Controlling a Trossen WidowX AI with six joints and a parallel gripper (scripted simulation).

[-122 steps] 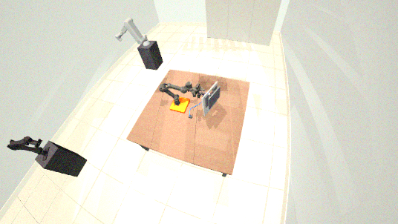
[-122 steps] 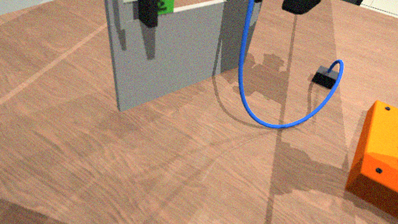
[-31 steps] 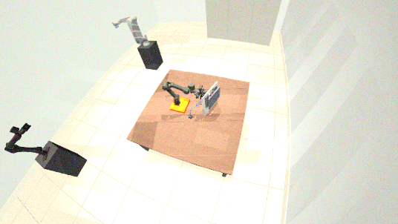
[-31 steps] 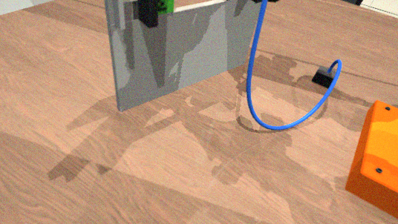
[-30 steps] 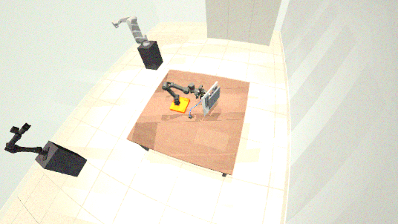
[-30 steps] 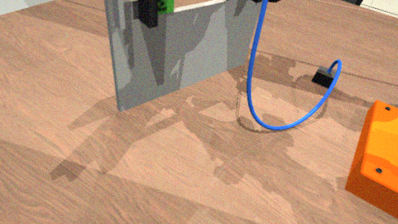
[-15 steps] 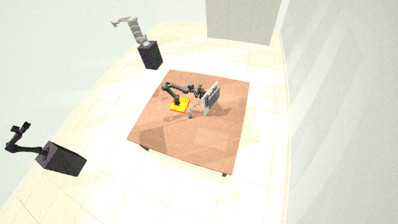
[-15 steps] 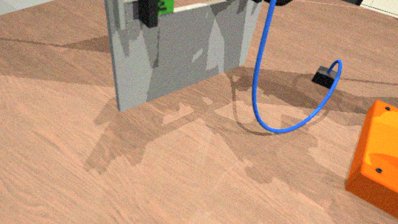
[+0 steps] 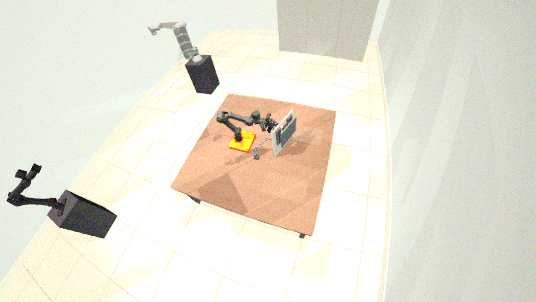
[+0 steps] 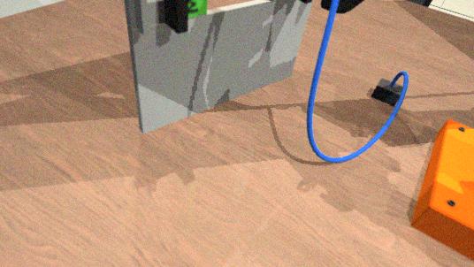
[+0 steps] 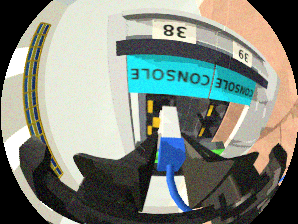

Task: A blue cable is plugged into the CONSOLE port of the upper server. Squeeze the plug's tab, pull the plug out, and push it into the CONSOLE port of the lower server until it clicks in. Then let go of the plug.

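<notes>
My gripper (image 9: pixel 272 126) (image 11: pixel 168 136) is shut on the plug (image 11: pixel 171 150), holding its blue rear part. The plug's white front shows whole between the fingertips, out of any port. It points at the dark opening under the CONSOLE label (image 11: pixel 170 77) beside the number 38. A second CONSOLE label (image 11: pixel 234 89) beside the number 39 lies to the right, above another opening. The blue cable (image 11: pixel 172 189) (image 10: pixel 311 110) hangs from the plug in a loop. The upright grey server panel (image 9: pixel 285 135) (image 10: pixel 248 57) stands in front of the gripper. The view does not show which server is upper.
The cable's far end joins a small black block (image 10: pixel 386 95) (image 9: pixel 256 157) on the wooden table (image 9: pixel 280 190) (image 10: pixel 239 221). The arm's orange base (image 9: pixel 242 142) (image 10: pixel 455 177) is beside it. Two other arms on dark pedestals (image 9: pixel 202 75) (image 9: pixel 85 217) stand off the table.
</notes>
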